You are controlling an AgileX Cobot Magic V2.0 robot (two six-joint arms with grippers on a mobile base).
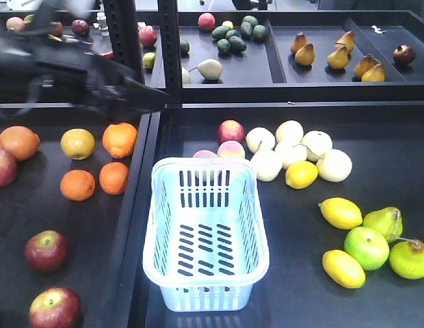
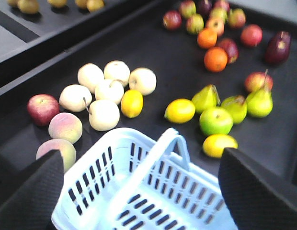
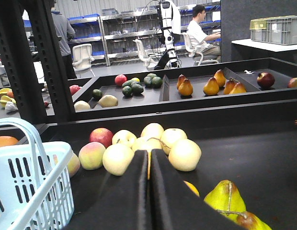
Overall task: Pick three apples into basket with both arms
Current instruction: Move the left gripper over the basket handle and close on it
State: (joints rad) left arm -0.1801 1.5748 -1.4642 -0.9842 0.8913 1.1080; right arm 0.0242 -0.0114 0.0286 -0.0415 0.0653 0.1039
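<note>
We can read no brand or text. The label on the small white bottle (image 1: 101, 24) on the upper shelf is too small to make out, and the grey crate (image 3: 278, 28) in the R wrist view is too far off to tell.

Two dark apples sit on the L side of the table (image 1: 376, 137). The first apple (image 1: 46, 251) has the second apple (image 1: 55, 309) near it at 6 o'clock, not touching. Both lie at approx 8 o'clock of the basket (image 1: 198, 295), which stands upright w/ its slotted bottom in full sight. Oranges (image 1: 113, 178) lie at 12 o'clock of the apples.

The L arm (image 1: 68, 61) is blurred and hangs at 12 o'clock of the apples, well apart. In the L wrist view the L gripper (image 2: 141, 158) has its jaws spread wide and holds nothing, w/ the basket's handle (image 2: 139, 177) below the gap.

The R gripper (image 3: 149, 165) has its jaws clenched together on nothing, w/ only a hairline slit between them. Pale round fruits (image 3: 184, 153) lie just beyond at 12 o'clock, and the basket is at 9 o'clock.
</note>
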